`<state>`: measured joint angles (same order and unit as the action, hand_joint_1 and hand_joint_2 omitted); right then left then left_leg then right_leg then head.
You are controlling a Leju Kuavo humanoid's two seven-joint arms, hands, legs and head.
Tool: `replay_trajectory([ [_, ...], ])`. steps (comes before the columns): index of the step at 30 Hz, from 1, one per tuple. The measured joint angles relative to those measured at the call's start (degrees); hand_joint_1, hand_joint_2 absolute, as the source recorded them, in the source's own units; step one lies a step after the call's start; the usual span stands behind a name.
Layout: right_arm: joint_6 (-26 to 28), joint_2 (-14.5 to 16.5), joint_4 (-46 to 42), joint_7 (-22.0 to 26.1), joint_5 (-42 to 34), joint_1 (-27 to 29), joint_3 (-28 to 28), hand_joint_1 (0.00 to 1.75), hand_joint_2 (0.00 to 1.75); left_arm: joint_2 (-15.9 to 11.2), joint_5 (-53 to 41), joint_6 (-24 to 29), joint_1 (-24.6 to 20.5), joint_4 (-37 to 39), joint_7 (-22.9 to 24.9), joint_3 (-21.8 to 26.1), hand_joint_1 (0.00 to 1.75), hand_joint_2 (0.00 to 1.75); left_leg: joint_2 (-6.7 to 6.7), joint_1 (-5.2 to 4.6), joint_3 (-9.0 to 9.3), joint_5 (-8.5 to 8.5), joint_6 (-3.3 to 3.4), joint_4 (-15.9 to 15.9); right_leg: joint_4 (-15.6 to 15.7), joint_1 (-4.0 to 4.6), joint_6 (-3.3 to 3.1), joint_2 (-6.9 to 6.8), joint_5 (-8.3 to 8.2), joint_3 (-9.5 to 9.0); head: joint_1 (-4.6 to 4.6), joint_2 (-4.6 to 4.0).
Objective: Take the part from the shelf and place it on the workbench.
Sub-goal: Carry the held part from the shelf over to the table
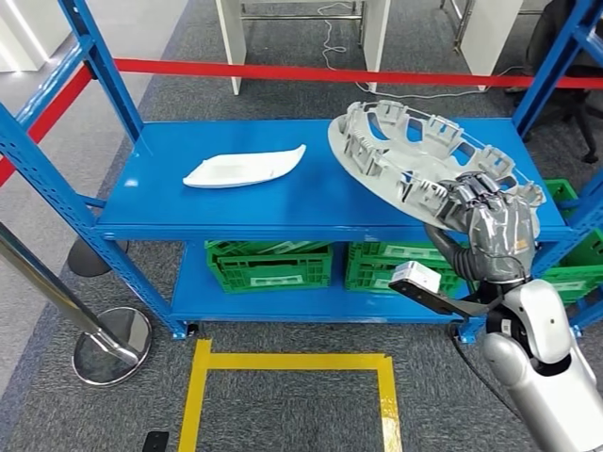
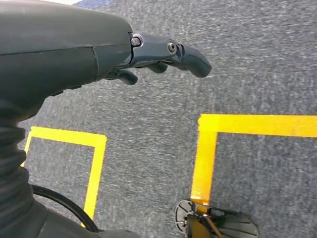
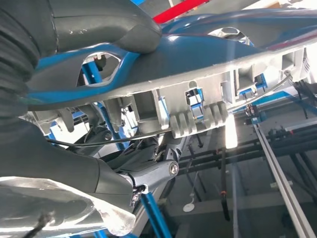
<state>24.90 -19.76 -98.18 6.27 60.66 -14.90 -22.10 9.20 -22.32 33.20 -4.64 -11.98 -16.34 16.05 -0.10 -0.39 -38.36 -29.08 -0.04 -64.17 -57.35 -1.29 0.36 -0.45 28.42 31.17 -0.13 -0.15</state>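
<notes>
Ok, R hand (image 1: 491, 202) gripped grey part (image 1: 419, 155) at rim, tilted over blue shelf (image 1: 235, 202); L hand (image 2: 160, 54) empty, fingers loosely extended.

Industrial workshop or test floor: I face a blue steel rack (image 1: 235, 202), green crates (image 1: 270, 264) on its lower level, yellow floor tape (image 1: 285, 363) before it, red barrier belt (image 1: 285, 72) behind it.

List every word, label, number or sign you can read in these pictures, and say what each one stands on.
No text can be read in any view.
White labels on the green crates under the blue shelf: too small and blurred to read.
The grey part held by the right hand: no markings readable.
</notes>
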Motion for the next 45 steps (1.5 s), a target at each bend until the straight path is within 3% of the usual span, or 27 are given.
replay_trajectory([
  [2, 0.0, 0.0, 0.0, 0.0, 0.0, 0.0, -0.1, 1.75, 1.75, 0.0, 0.0, 0.0, 0.0, 0.0, 0.0, 0.1, 0.00, 1.75, 0.00, 0.27, -2.01, -4.51, -0.47, -7.5, -0.1, 0.05, -0.21, -0.05, -0.94, 1.32, -0.09, 0.00],
  [3, 0.0, 0.0, 0.0, 0.0, 0.0, 0.0, -0.2, 1.75, 1.75, 0.0, 0.0, 0.0, 0.0, 0.0, 0.0, 0.2, 0.00, 1.75, 0.00, 0.34, -2.26, -5.31, -0.58, -9.8, -0.2, 0.08, -0.19, -0.06, -1.39, 2.01, -0.09, 0.00],
  [4, 0.0, 0.0, 0.0, 0.0, 0.0, 0.0, -0.3, 1.75, 1.75, 0.0, -0.1, 0.0, 0.0, 0.0, 0.1, 0.3, 0.00, 1.75, 0.00, 0.37, -1.56, -4.95, -0.60, -10.2, -0.3, 0.09, -0.14, -0.04, -1.83, 2.71, -0.10, 0.00],
  [5, 0.0, 0.0, 0.0, 0.0, 0.0, 0.0, -0.4, 1.75, 1.75, 0.0, -0.1, 0.0, 0.0, 0.0, 0.1, 0.3, 0.00, 1.75, 0.00, 0.38, 0.24, -3.66, -0.51, -8.3, -0.5, 0.09, -0.05, -0.01, -2.24, 3.36, -0.10, 0.00],
  [6, 0.0, 0.0, 0.0, 0.0, -0.1, 0.0, -0.5, 1.75, 1.75, 0.0, -0.2, 0.0, 0.0, 0.0, 0.1, 0.3, 0.00, 1.75, -0.02, 0.37, 2.89, -2.13, -0.30, -4.6, -0.6, 0.10, 0.10, 0.04, -2.61, 3.89, -0.10, 0.00],
  [8, 0.0, 0.0, 0.0, 0.1, -0.2, 0.0, -0.5, 1.75, 1.75, 0.0, -0.4, 0.0, -0.1, 0.0, 0.1, 0.3, 0.00, 1.75, -0.08, 0.21, 7.99, -0.81, 0.27, 3.4, -0.7, 0.18, 0.61, 0.08, -3.36, 4.69, -0.05, 0.00],
  [10, 0.0, 0.0, 0.0, 0.2, -0.2, 0.0, -0.6, 1.75, 1.75, 0.0, -0.4, 0.0, -0.2, 0.0, 0.1, 0.3, 0.00, 1.75, -0.13, -0.11, 9.55, -0.95, 0.79, 6.7, -0.6, 0.13, 1.37, 0.05, -4.21, 5.04, -0.05, 0.00],
  [12, 0.0, 0.0, 0.0, 0.3, -0.2, -0.1, -0.7, 1.75, 1.75, 0.0, -0.4, -0.1, -0.2, 0.0, 0.1, 0.4, 0.00, 1.75, -0.07, -0.15, 9.12, -0.12, 1.44, 7.1, -0.4, -0.03, 2.15, 0.07, -4.81, 5.20, -0.10, 0.00],
  [14, 0.0, 0.0, 0.0, 0.4, -0.2, -0.1, -0.8, 1.75, 1.75, 0.0, -0.5, 0.0, -0.3, 0.0, 0.2, 0.4, 0.00, 1.75, 0.12, 0.05, 8.43, 1.09, 2.31, 7.6, -2.3, -0.04, 2.60, 0.21, -2.61, 6.38, 0.00, 0.00],
  [17, 0.1, -0.1, 0.0, 0.5, -0.3, -0.1, -0.9, 1.75, 1.75, 0.2, -0.5, 0.0, -0.3, 0.0, 0.4, 0.4, 0.00, 1.75, 0.25, -0.02, 6.33, 2.87, 2.94, 7.7, -12.7, 0.01, 2.94, 0.35, 4.72, 9.80, 0.15, 0.00],
  [18, 0.1, -0.1, 0.0, 0.5, -0.3, -0.1, -0.9, 1.75, 1.75, 0.2, -0.5, 0.0, -0.3, 0.0, 0.4, 0.4, 0.00, 1.75, 0.26, -0.10, 5.59, 3.41, 2.96, 7.6, -15.7, 0.01, 3.01, 0.35, 5.85, 10.33, 0.15, 0.00],
  [19, 0.1, -0.1, 0.0, 0.5, -0.3, -0.1, -0.9, 1.75, 1.75, 0.2, -0.5, 0.0, -0.3, 0.0, 0.4, 0.4, 0.00, 1.75, 0.27, -0.16, 4.86, 3.94, 2.94, 7.6, -16.9, 0.01, 3.04, 0.35, 5.79, 9.96, 0.14, 0.00],
  [20, 0.1, -0.1, 0.0, 0.5, -0.3, -0.1, -0.9, 1.75, 1.75, 0.2, -0.5, 0.0, -0.2, 0.0, 0.4, 0.4, 0.00, 1.75, 0.27, -0.19, 4.16, 4.43, 2.88, 7.5, -16.0, 0.02, 2.99, 0.34, 4.72, 8.45, 0.15, 0.00],
  [22, 0.1, -0.1, 0.0, 0.5, -0.3, -0.1, -1.0, 1.75, 1.75, 0.2, -0.5, 0.0, -0.3, 0.0, 0.4, 0.4, 0.00, 1.75, 0.24, -0.25, 3.03, 5.26, 2.60, 7.2, -8.4, 0.07, 2.70, 0.30, 2.27, 2.57, 0.15, 0.00],
  [24, 0.1, -0.1, -0.1, 0.5, -0.3, -0.2, -0.9, 1.75, 1.75, 0.2, -0.5, 0.0, -0.3, 0.0, 0.4, 0.4, 0.00, 1.75, 0.21, -0.40, 2.29, 6.02, 2.09, 6.9, -0.7, 0.27, 2.37, 0.34, 2.14, -2.69, 0.14, 0.00],
  [25, 0.1, -0.1, -0.1, 0.5, -0.3, -0.3, -0.9, 1.75, 1.75, 0.2, -0.5, 0.0, -0.3, 0.0, 0.4, 0.4, 0.00, 1.75, 0.21, -0.43, 2.06, 6.42, 1.80, 6.8, 1.0, 0.41, 2.19, 0.37, 2.56, -3.74, 0.15, 0.00],
  [28, 0.1, -0.1, -0.1, 0.5, -0.3, -0.3, -1.0, 1.75, 1.75, 0.1, -0.5, 0.1, -0.2, 0.0, 0.4, 0.5, 0.00, 1.75, 0.13, -0.30, 1.38, 6.66, 0.81, 6.4, 1.5, 0.38, 0.90, 0.27, 1.66, -3.04, 0.19, 0.00],
  [30, 0.1, -0.1, -0.1, 0.5, -0.4, -0.4, -1.0, 1.75, 1.75, 0.1, -0.5, 0.1, -0.1, 0.0, 0.4, 0.5, 0.00, 1.75, 0.01, -0.10, 0.09, 2.82, 0.08, 2.9, 1.7, 0.14, -0.09, 0.05, 0.55, -2.04, 0.01, 0.00],
  [32, 0.1, -0.1, -0.1, 0.4, -0.6, -0.4, -1.0, 1.75, 1.75, 0.1, -0.5, 0.1, 0.0, 0.0, 0.4, 0.5, 0.00, 1.75, -0.01, 0.19, -1.72, -2.62, -0.53, -4.4, 1.5, 0.19, -0.41, -0.02, -0.51, -0.74, -0.14, 0.00],
  [33, 0.1, -0.1, -0.1, 0.4, -0.7, -0.3, -1.0, 1.75, 1.75, 0.1, -0.5, 0.1, 0.0, 0.0, 0.4, 0.5, 0.00, 1.75, -0.01, 0.33, -2.16, -4.09, -0.73, -7.7, 1.4, 0.20, -0.39, -0.02, -1.05, 0.05, -0.16, 0.00],
  [34, 0.1, -0.1, -0.1, 0.4, -0.8, -0.3, -1.0, 1.75, 1.75, 0.1, -0.5, 0.1, 0.0, 0.0, 0.4, 0.5, 0.00, 1.75, -0.01, 0.44, -1.94, -4.30, -0.84, -9.4, 1.2, 0.21, -0.32, -0.02, -1.51, 0.87, -0.16, 0.00],
  [36, 0.1, -0.1, -0.1, 0.3, -0.9, 0.0, -1.0, 1.75, 1.75, 0.1, -0.6, 0.0, 0.0, 0.0, 0.4, 0.5, 0.00, 1.75, -0.02, 0.58, 1.40, -1.93, -0.78, -6.3, 0.6, 0.20, -0.09, 0.02, -2.25, 2.44, -0.19, 0.00],
  [37, 0.1, -0.1, -0.1, 0.3, -0.9, 0.2, -1.0, 1.75, 1.75, 0.1, -0.7, 0.0, 0.0, 0.0, 0.4, 0.5, 0.00, 1.75, -0.04, 0.61, 4.07, -0.78, -0.61, -2.5, 0.3, 0.20, 0.09, 0.04, -2.53, 3.05, -0.18, 0.00],
  [39, 0.2, -0.2, -0.4, 0.3, -0.9, 0.7, -1.0, 1.75, 1.75, 0.0, -1.0, 0.0, -0.1, 0.0, 0.4, 0.5, 0.00, 1.75, -0.12, 0.48, 8.55, -0.32, -0.15, 4.5, -0.2, 0.32, 0.66, 0.01, -3.10, 3.98, -0.16, 0.00],
  [41, 0.3, -0.3, -0.7, 0.3, -0.9, 1.4, -0.9, 1.75, 1.75, 0.0, -1.1, 0.0, 0.0, 0.0, 0.3, 0.5, 0.00, 1.75, -0.19, 0.25, 9.57, -0.75, 0.32, 6.9, -0.3, 0.37, 1.39, -0.03, -3.83, 4.45, -0.11, 0.00],
  [43, 0.4, -0.5, -0.9, 0.3, -1.0, 2.0, -0.9, 1.75, 1.75, 0.0, -1.1, 0.0, 0.1, 0.0, 0.3, 0.5, 0.00, 1.75, -0.07, 0.28, 8.95, 0.02, 1.15, 7.1, -0.5, 0.25, 2.10, 0.05, -3.93, 4.91, -0.08, 0.00],
  [45, 0.4, -0.9, -1.0, 0.3, -1.3, 2.3, -0.8, 1.75, 1.75, 0.0, -1.2, 0.0, 0.0, 0.0, 0.3, 0.5, 0.00, 1.75, 0.13, 0.42, 8.07, 1.13, 2.16, 7.4, -3.6, 0.15, 2.52, 0.23, -0.80, 6.41, 0.06, 0.00],
])
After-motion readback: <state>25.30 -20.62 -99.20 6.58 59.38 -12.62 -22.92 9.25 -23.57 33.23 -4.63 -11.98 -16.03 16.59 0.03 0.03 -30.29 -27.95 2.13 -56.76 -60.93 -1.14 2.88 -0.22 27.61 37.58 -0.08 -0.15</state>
